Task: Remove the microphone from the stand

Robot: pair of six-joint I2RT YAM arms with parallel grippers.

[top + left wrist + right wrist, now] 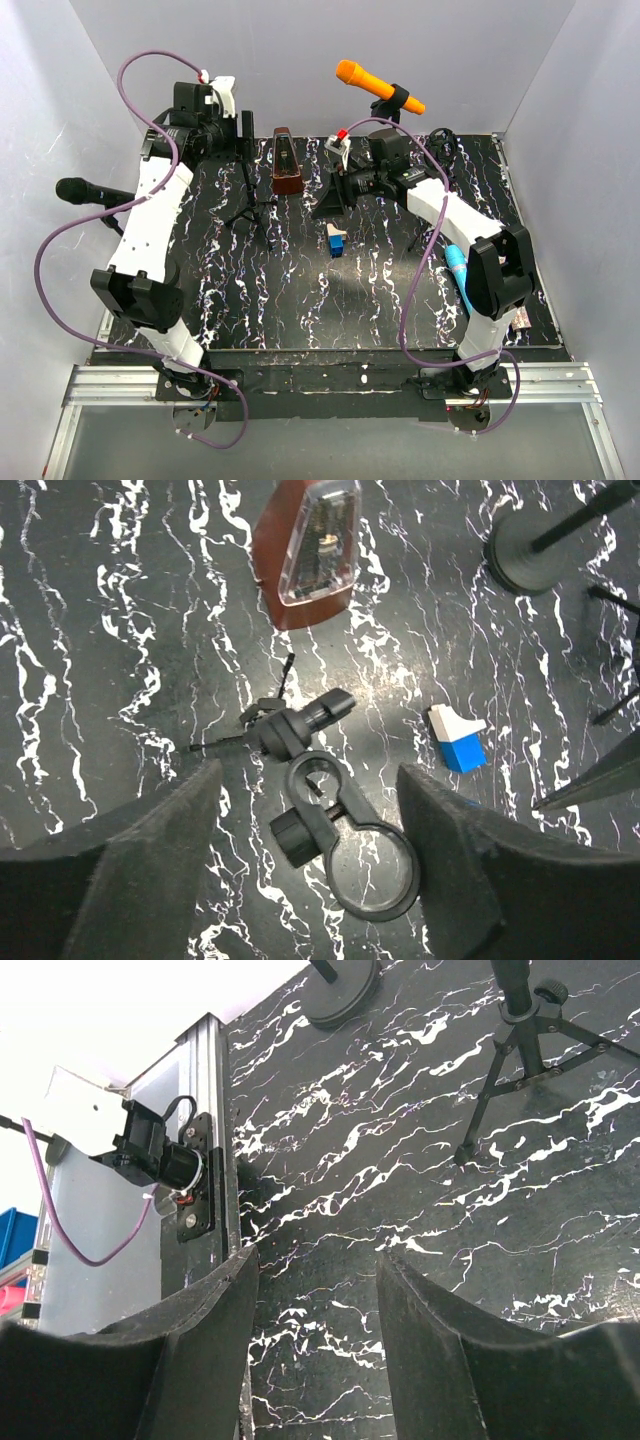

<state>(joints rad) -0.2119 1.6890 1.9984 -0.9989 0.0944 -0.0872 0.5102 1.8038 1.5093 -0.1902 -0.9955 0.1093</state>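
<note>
An orange microphone (376, 87) sits tilted in the black clip of a stand at the back middle. My right gripper (331, 194) is open and empty, low and left of that stand; in the right wrist view its fingers (200, 1360) frame only bare table. My left gripper (243, 131) is open above a black tripod stand (251, 196). In the left wrist view the stand's empty ring clip (352, 852) lies between the open fingers (160, 870). A black microphone (84, 191) shows at the far left behind my left arm. A blue microphone (457, 267) lies on the table beside my right arm.
A brown metronome (288, 166) stands at the back middle, also in the left wrist view (311, 552). A blue and white block (336, 240) lies mid-table. A round stand base (527, 552) and the tripod legs (520, 1060) stand nearby. Cables lie at the back right.
</note>
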